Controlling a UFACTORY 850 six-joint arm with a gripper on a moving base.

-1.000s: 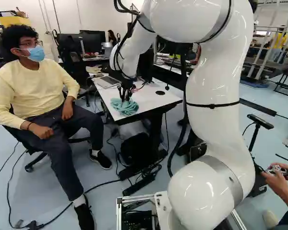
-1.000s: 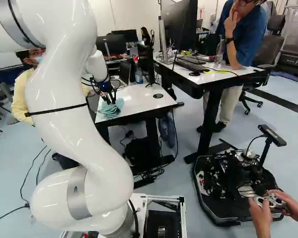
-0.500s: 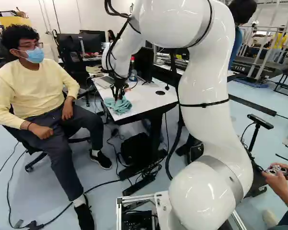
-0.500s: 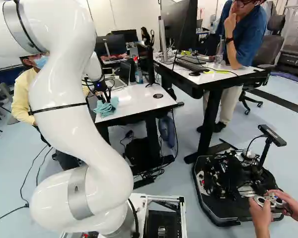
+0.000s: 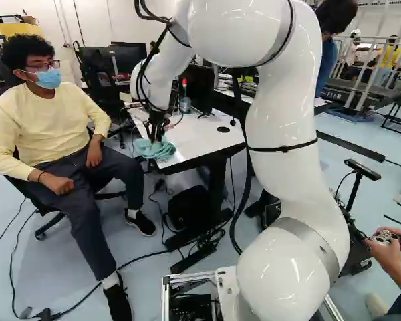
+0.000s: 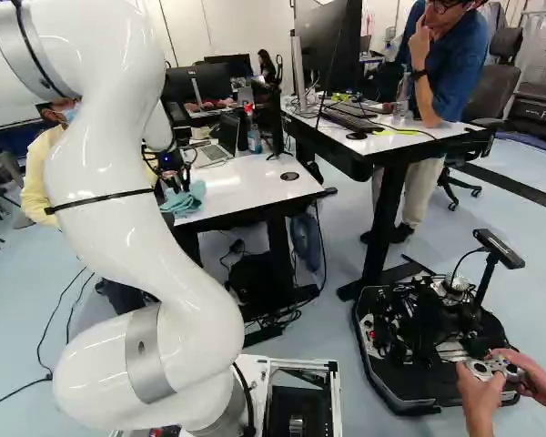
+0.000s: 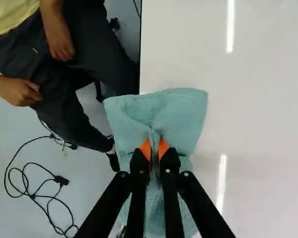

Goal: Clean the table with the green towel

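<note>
Grips bunched fold of green towel (image 7: 181,116) btwn orange pads (image 7: 145,148) of black pincer (image 5: 155,137), holding it across edge of white counter (image 6: 246,187), partly overhanging. Reaches down nr. seated person (image 5: 47,127), w/ laptop (image 6: 214,152) & bottle (image 5: 185,104) farther back on same counter.

White arm (image 5: 281,114) arched high, end effector (image 5: 156,139) pointing down, its orange-padded fingers (image 7: 145,149) close together.
</note>
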